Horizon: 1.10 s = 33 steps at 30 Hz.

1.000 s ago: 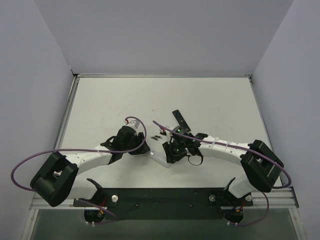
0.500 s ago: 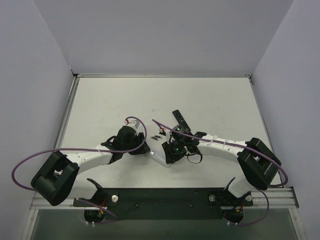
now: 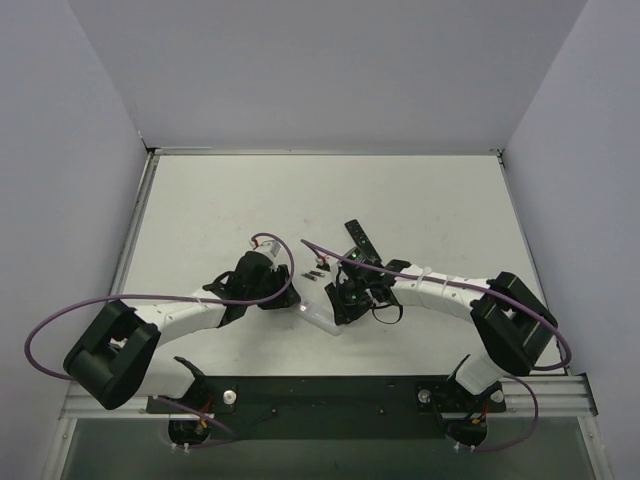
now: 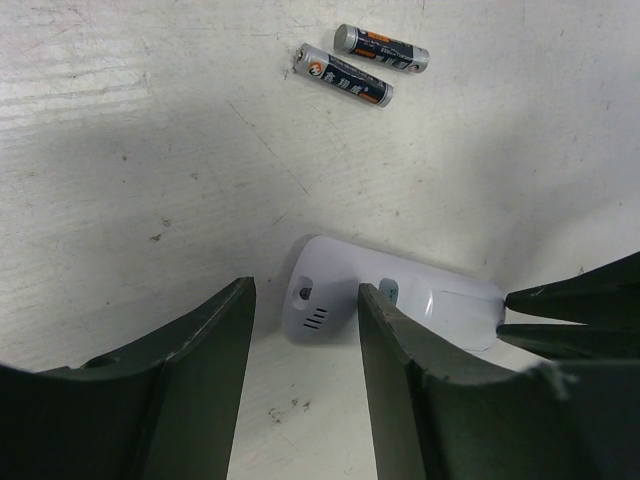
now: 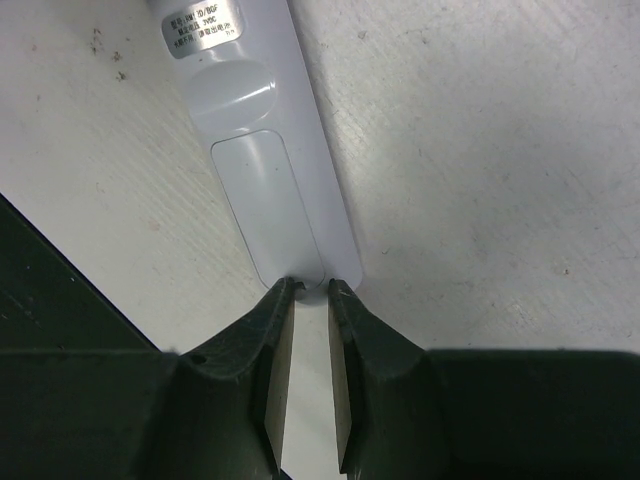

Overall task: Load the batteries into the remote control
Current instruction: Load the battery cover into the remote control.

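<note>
Grey walls (image 3: pixel 320 70) close in a white, scuffed table (image 3: pixel 430 200), where we see both arms bent inward toward the middle. The left arm (image 3: pixel 180 318) and right arm (image 3: pixel 440 290) each trail a purple cable (image 3: pixel 60 325).

The left gripper (image 4: pixel 305 292) stands spread above the table. One rounded end of the white remote control (image 5: pixel 260 170) lies by the gap, and the inner finger crosses in front of the remote's edge, so we see nothing clamped.

The right gripper (image 5: pixel 305 288) has its fingers drawn nearly together, with a slim gap between them. Its tips press against the remote's opposite end, and we cannot tell whether they pinch it.

The remote lies flat with its plain back up, the battery cover in place and a small grey label above it. A slimmer black remote (image 3: pixel 360 241) lies farther back, apart from it. Two batteries (image 4: pixel 345 75) rest side by side on the bare table, near the white remote but not touching it.
</note>
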Tool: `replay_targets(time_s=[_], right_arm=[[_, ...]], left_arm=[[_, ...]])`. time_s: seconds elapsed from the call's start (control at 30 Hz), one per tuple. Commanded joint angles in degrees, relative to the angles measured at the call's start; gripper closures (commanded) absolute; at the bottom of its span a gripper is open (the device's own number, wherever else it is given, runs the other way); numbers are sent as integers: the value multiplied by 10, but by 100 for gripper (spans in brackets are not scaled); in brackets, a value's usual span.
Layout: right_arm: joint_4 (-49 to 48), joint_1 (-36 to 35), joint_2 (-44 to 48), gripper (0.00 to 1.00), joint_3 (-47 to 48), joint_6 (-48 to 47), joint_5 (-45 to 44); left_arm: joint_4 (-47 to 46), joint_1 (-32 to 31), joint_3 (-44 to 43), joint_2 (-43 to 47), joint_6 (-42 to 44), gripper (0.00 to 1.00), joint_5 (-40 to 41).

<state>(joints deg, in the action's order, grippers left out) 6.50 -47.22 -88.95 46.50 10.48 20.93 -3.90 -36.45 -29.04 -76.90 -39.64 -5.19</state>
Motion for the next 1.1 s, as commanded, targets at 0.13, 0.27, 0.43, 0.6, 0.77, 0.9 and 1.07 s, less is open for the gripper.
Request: replay_targets(time_s=[0.13,0.27,0.43,0.6,0.77,0.9,1.07], right_arm=[[24,0,-44,84,12,-20,-4],[38,-16,-66,84,31,-16,-25],[67,-32,-91,83,52,-13,-66],[91,-37,-66,83,63,-9,-82],[97,-35,-4,78,90,-5,-82],[108,-31,53,73,121,-5,-97],[113,-17,116,69,135,4,-158]], left_arm=[[-10,-3,-21,-4,7,45,-5],[-12,-3,-20,-4,4,44,-7],[-20,-3,-5,13,-9,44,1],[-11,-2,13,65,-19,41,38],[34,3,23,172,-25,31,104],[96,8,15,261,-20,22,157],[184,11,-10,382,-5,13,236]])
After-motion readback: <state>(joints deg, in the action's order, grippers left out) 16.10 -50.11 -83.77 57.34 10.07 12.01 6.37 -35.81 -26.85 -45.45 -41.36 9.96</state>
